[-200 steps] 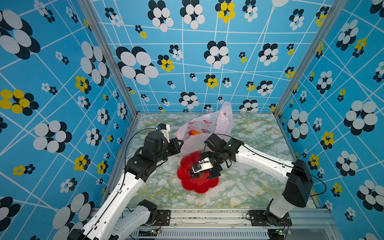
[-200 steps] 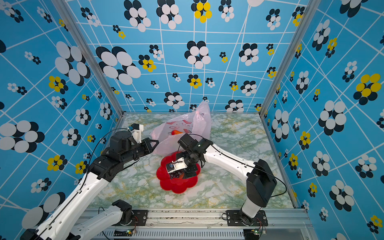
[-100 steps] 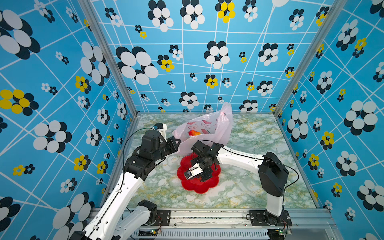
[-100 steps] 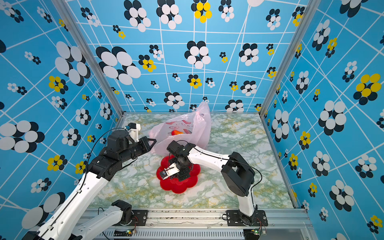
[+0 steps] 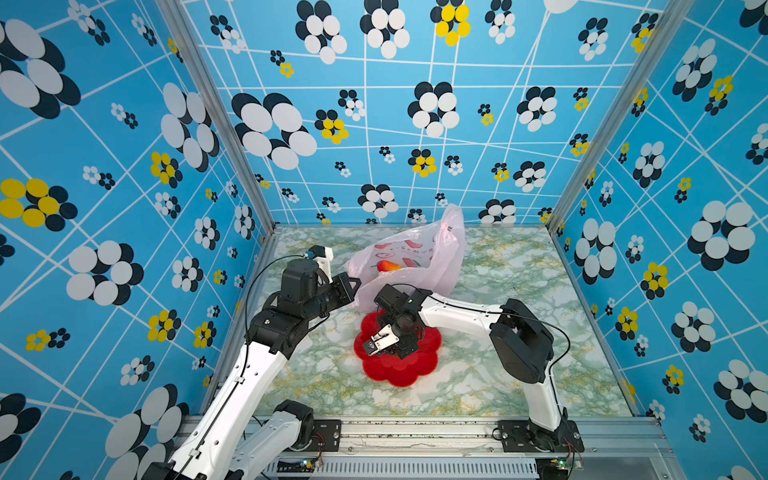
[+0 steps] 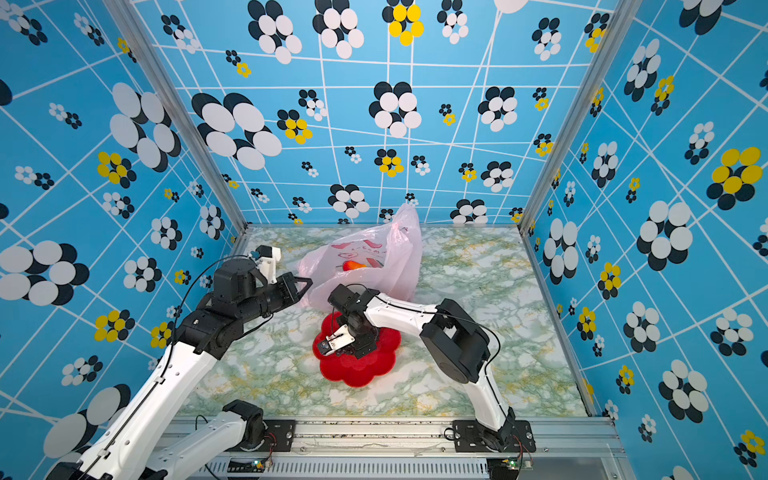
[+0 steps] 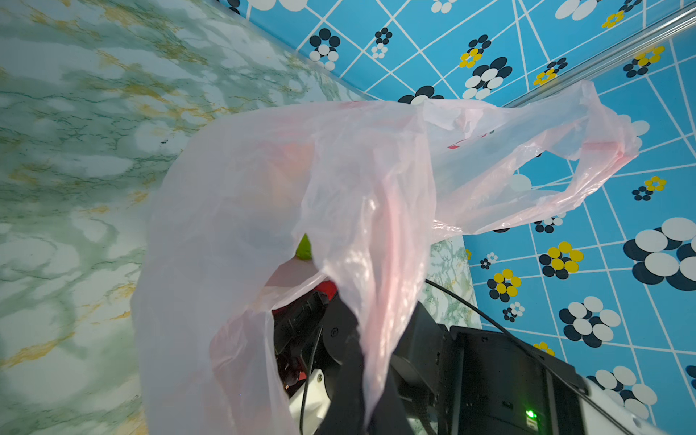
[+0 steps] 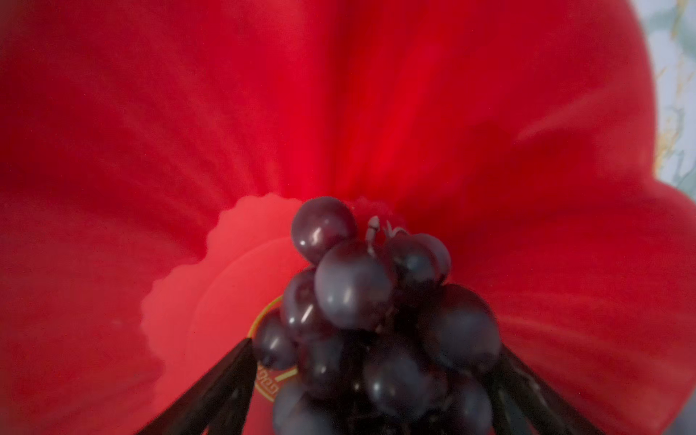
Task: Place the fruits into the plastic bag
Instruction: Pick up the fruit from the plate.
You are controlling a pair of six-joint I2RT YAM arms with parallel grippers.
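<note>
The grape bunch [image 8: 354,286] lies on the red plate [image 5: 415,370], flanked by the widely opened right fingers [image 8: 226,380]. The plastic bag [image 5: 432,266], just behind, is pinched at its rim by the closed left fingers [image 5: 350,290]. Next, the bunch should probably be clamped and lifted.

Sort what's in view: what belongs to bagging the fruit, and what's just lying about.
For the job:
plastic bag, its edge pinched in the shut left gripper
mango, already inside the bag
grape bunch, straddled by the open right gripper

Just there:
red plate, under the grapes
marble table
</note>
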